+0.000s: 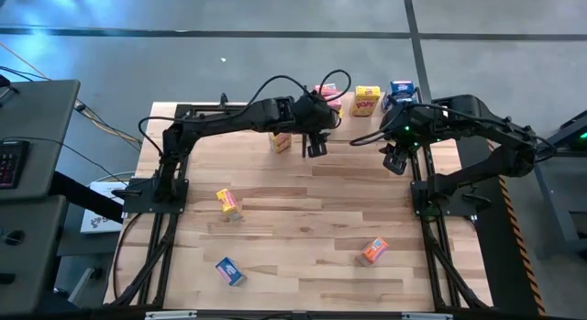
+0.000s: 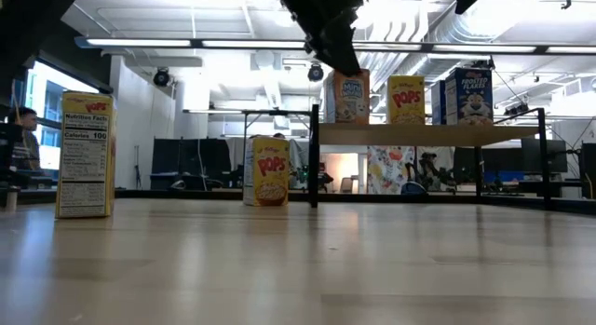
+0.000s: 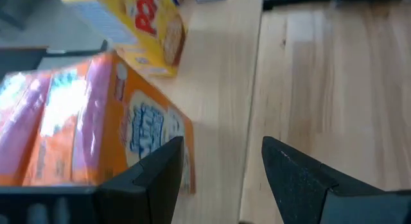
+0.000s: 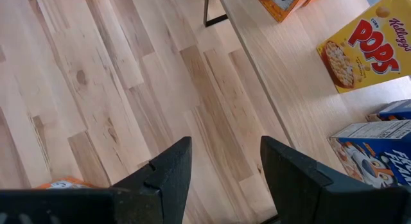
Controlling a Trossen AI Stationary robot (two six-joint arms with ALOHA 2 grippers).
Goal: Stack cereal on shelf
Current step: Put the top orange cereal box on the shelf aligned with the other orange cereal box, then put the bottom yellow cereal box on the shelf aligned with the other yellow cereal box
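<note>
The left end effector [image 1: 315, 148], fingers apart, partly hides what looks like an orange box [image 3: 96, 128].

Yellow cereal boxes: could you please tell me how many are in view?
3: one yellow box on the shelf, a second on the table just left of the shelf, a third farther out on the table's left half. The arms may hide others.
</note>
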